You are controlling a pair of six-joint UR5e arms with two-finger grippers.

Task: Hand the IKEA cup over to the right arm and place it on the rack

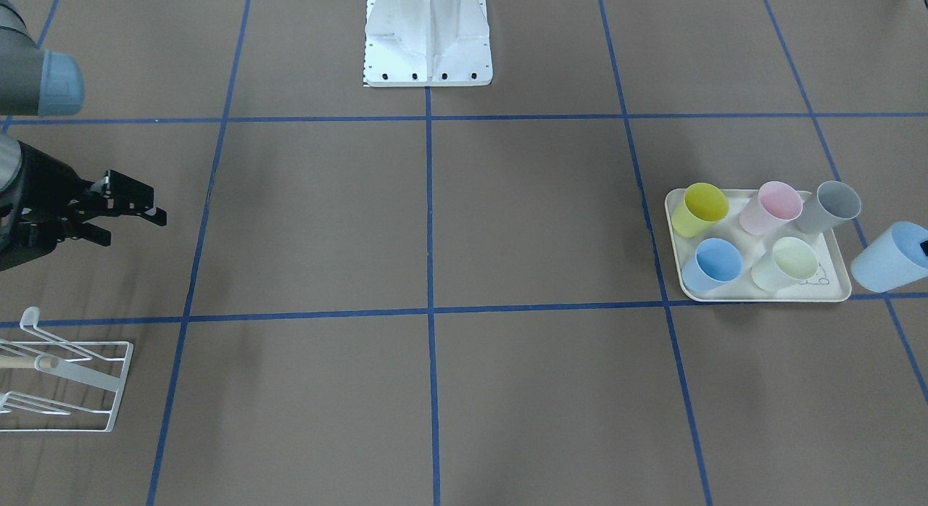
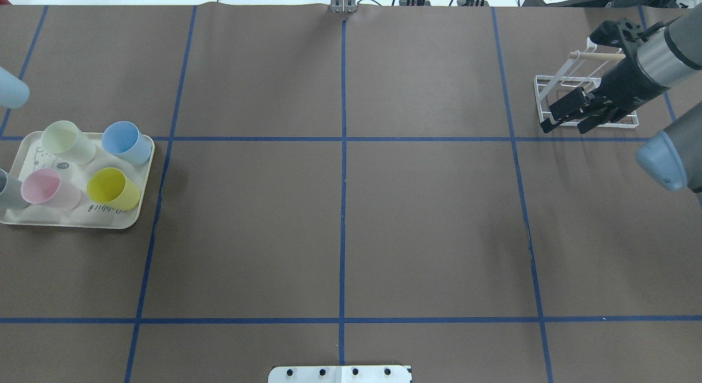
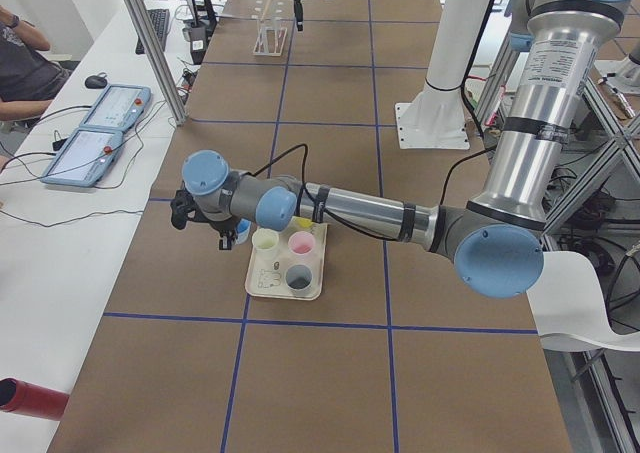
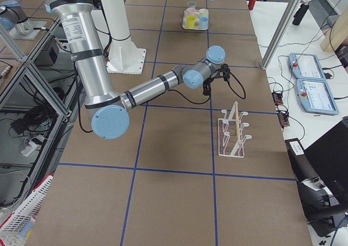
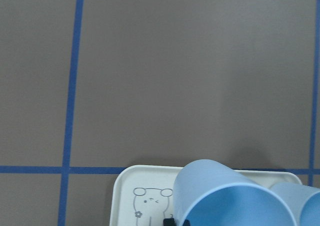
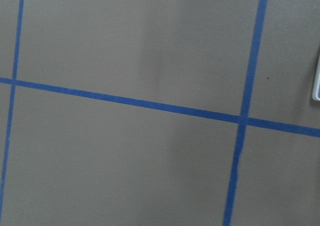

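Note:
My left gripper (image 3: 225, 235) is shut on a light blue cup (image 1: 890, 257), one finger inside its rim, and holds it tilted in the air just beyond the tray. The cup also shows in the overhead view (image 2: 11, 88) and fills the bottom of the left wrist view (image 5: 235, 198). My right gripper (image 1: 138, 210) is open and empty, and hovers beside the white wire rack (image 1: 69, 375). In the overhead view the right gripper (image 2: 565, 124) overlaps the rack's (image 2: 554, 78) front edge. The two arms are far apart.
A cream rabbit-print tray (image 1: 761, 294) carries several cups: yellow (image 1: 699, 209), pink (image 1: 770, 207), grey (image 1: 830, 206), blue (image 1: 713, 264) and pale green (image 1: 786, 264). The robot's white base (image 1: 428, 38) stands mid-table. Blue tape lines cross the brown table.

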